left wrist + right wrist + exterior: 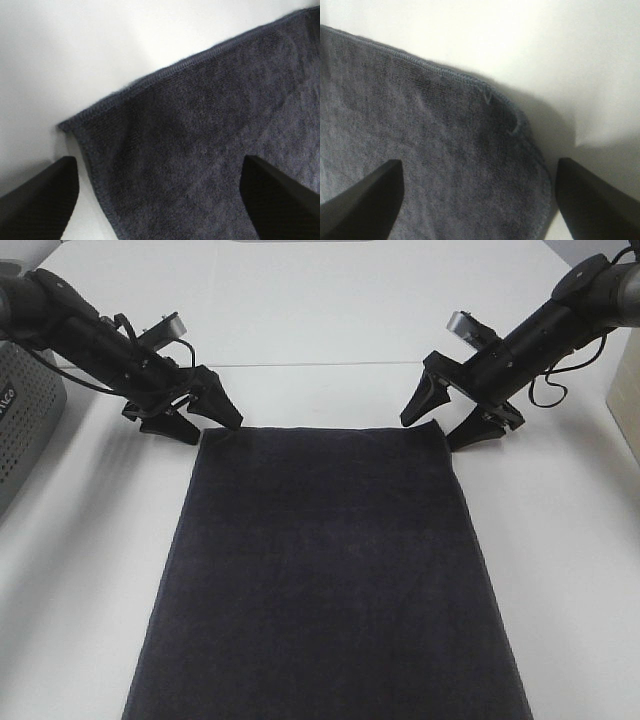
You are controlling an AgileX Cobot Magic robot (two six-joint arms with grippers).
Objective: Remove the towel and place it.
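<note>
- Navy-black terry cloth, plain, no pattern: that was the towel (330, 570), spread flat on the white table (320, 310).
- Long rectangle w/ one short edge at the far end by the arms. The near end ran out of the overhead shot, so couldn't see all of it.
- Close up the fabric looked soft and nubby, w/ a stitched hem along the edges.
- Far right corner was a bit rounded, w/ a couple of loose threads (487, 95) sticking up off the hem.
- Far left corner looked sharper, w/ a slight crease next to it.
- Left gripper (212, 430) had its jaws wide apart over the far left corner, nothing between them. One finger was over the cloth, the other over bare table.
- Right gripper (432, 433), same deal at the far right corner: jaws apart, gripping nothing.
- Couldn't tell if any fingertips actually touched the cloth.
- Grey perforated basket (20, 430) sat off at the left edge, apart from the towel.
</note>
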